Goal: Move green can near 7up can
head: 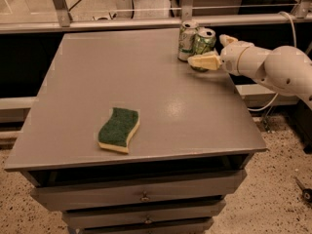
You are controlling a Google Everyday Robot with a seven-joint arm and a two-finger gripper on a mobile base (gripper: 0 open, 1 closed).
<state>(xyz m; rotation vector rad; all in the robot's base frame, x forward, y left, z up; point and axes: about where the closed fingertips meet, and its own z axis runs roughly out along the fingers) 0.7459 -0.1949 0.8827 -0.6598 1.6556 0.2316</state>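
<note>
The green can (203, 42) stands upright on the grey table (146, 91) at its far right, touching or almost touching the silver-white 7up can (186, 40) on its left. My gripper (214, 50) reaches in from the right at the green can. It is open, with one pale finger (204, 61) across the can's lower front and the other (225, 39) just behind and to the right of it. The can's bottom edge shows just below the front finger.
A green and yellow sponge (118, 129) lies near the table's front left. My white arm (273, 67) hangs over the table's right edge. A metal rail (146, 22) runs behind the table's back edge, and drawers (141, 194) sit below the front.
</note>
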